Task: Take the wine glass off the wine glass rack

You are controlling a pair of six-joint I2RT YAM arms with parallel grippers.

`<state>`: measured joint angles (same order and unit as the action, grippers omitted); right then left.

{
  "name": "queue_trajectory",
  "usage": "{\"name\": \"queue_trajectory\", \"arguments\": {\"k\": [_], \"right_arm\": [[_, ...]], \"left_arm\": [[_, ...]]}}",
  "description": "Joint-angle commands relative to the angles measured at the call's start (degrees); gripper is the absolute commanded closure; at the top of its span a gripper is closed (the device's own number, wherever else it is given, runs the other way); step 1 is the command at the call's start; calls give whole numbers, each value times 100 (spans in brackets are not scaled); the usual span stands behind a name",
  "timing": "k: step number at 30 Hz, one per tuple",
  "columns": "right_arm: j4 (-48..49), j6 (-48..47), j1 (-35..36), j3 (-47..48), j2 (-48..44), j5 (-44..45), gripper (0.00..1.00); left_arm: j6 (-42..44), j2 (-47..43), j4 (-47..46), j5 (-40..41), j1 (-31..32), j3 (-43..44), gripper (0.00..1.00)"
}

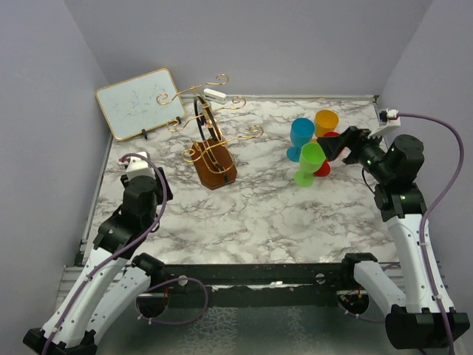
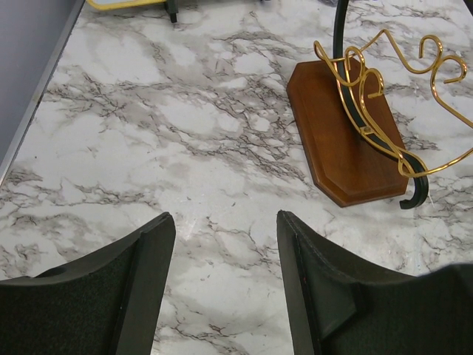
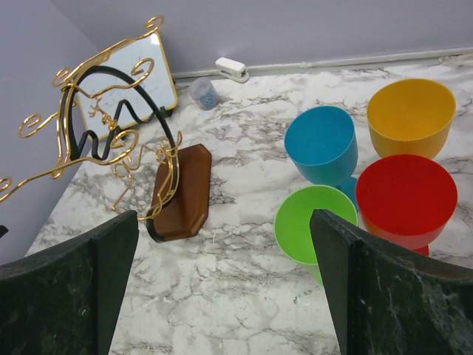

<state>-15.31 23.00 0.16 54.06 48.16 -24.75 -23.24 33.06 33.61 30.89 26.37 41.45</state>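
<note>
The gold wire wine glass rack (image 1: 211, 144) stands on its brown wooden base (image 1: 216, 172) at the table's middle left, with no glass hanging on it. Several plastic wine glasses stand upright on the table at the right: blue (image 1: 301, 133), orange (image 1: 326, 120), green (image 1: 311, 158) and red (image 1: 324, 168), the red one mostly hidden. My right gripper (image 1: 334, 146) is open and empty, just right of the green glass (image 3: 314, 222), which sits by my right finger (image 3: 384, 288). My left gripper (image 2: 225, 281) is open and empty over bare marble, near-left of the rack's base (image 2: 340, 133).
A white board with a gold frame (image 1: 140, 102) leans at the back left. A small white object (image 1: 214, 95) lies by the back wall, with a small bluish object (image 3: 203, 92) beside it. Grey walls close in the left, back and right sides.
</note>
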Motion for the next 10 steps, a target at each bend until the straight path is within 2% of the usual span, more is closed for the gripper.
{"name": "queue_trajectory", "arguments": {"k": [1,5,10], "right_arm": [[-45,68,19,119,159,143,0],[168,-227,19,-134,-47,-205,1],[117,-235,19,-100,-138,-37,1]], "left_arm": [[-59,-88,-157,-84,8,-63,40],[-72,-82,-168,-92,9,-76,40],[-54,8,-161,-106,8,-76,40]]}}
